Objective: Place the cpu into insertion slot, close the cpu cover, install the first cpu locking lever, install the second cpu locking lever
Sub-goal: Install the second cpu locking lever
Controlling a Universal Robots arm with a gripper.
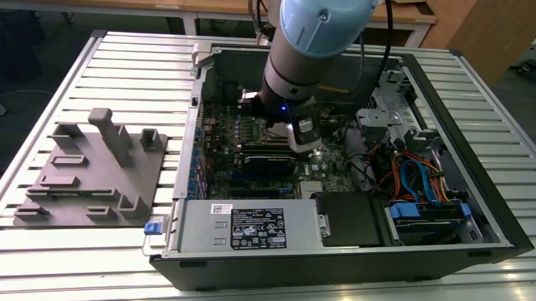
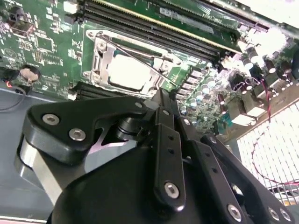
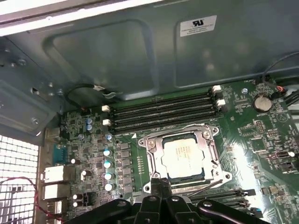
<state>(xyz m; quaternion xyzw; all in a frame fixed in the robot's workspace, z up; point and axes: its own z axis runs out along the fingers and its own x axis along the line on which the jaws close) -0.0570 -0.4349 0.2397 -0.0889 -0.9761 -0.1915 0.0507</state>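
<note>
We see the cpu [image 3: 183, 154] already seated in the insertion slot [image 3: 164, 173], just ahead of our gripper [image 3: 161, 186], whose fingertips look pressed together and empty. The chip is a flat square with a pale silver-tan lid. The cpu cover [image 2: 100, 58] frames it, a thin metal square lying down over the socket. A slim wire locking lever [image 2: 140, 53] crosses the frame diagonally. We judge the chip light, rigid and fragile, best handled by its edges; the lever looks springy and is best pushed near its free end.
</note>
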